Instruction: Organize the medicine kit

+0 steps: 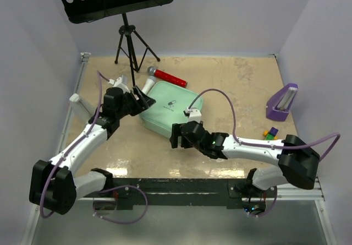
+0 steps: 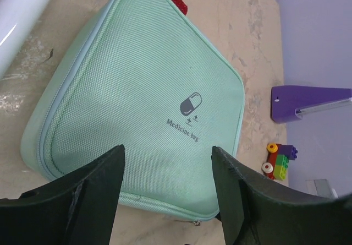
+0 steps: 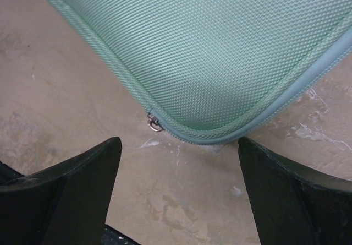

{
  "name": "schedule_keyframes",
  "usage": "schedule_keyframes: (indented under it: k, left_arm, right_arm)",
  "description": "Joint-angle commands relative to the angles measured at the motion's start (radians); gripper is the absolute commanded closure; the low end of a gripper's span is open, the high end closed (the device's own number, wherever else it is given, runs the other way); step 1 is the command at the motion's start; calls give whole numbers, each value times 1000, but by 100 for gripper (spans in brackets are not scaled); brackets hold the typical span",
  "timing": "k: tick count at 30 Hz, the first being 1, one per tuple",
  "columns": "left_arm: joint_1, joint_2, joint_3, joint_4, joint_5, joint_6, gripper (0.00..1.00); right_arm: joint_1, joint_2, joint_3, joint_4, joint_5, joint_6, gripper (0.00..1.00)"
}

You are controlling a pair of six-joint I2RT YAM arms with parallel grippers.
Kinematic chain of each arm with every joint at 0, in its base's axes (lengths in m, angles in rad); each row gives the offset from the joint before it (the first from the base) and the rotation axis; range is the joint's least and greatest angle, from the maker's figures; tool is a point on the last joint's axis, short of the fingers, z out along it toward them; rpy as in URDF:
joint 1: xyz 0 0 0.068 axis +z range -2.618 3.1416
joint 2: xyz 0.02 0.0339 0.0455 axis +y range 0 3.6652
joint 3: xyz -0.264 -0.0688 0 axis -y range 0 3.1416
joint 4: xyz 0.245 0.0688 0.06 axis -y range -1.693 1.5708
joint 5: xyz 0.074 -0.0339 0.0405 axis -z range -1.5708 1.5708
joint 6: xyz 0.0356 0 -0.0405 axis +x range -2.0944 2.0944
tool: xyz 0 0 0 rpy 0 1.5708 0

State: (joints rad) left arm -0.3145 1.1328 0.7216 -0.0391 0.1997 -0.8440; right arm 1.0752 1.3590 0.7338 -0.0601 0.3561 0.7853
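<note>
Zero organizing done yet: medicine kit (image 1: pixel 168 108) is sitting there looking zipped shut, zipper pull (image 3: pixel 154 125) untouched, left gripper (image 2: pixel 166 152) hovering part open and right gripper (image 3: pixel 179 143) wide open, both empty.

Bright, even light, soft shadows, pale glare on the near table (image 1: pixel 144 165).
</note>
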Motion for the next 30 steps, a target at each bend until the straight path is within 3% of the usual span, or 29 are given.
schedule_keyframes:
  k: [1,4,7,10,15,22,30]
  left_arm:
    - [-1,57,19,54,29,39,32]
    - [0,85,21,-3,11,49,32]
    - [5,39,19,-33,-104,57,32]
    - [31,13,50,-64,-184,95,25]
    - [51,128,165,-99,-197,200,18]
    - [51,278,136,-21,-68,243,19]
    - [41,240,-3,120,104,209,27]
  right_arm:
    - [-27,-3,26,8,77,31,7]
    - [-84,3,41,-9,64,8,7]
    - [-96,-30,41,-12,63,-9,6]
    - [-97,-98,4,29,31,-15,4]
    - [-178,-169,-83,120,-90,20,2]
    - [-262,-80,-82,175,-170,-10,1]
    - [-351,38,-34,275,-278,-121,2]
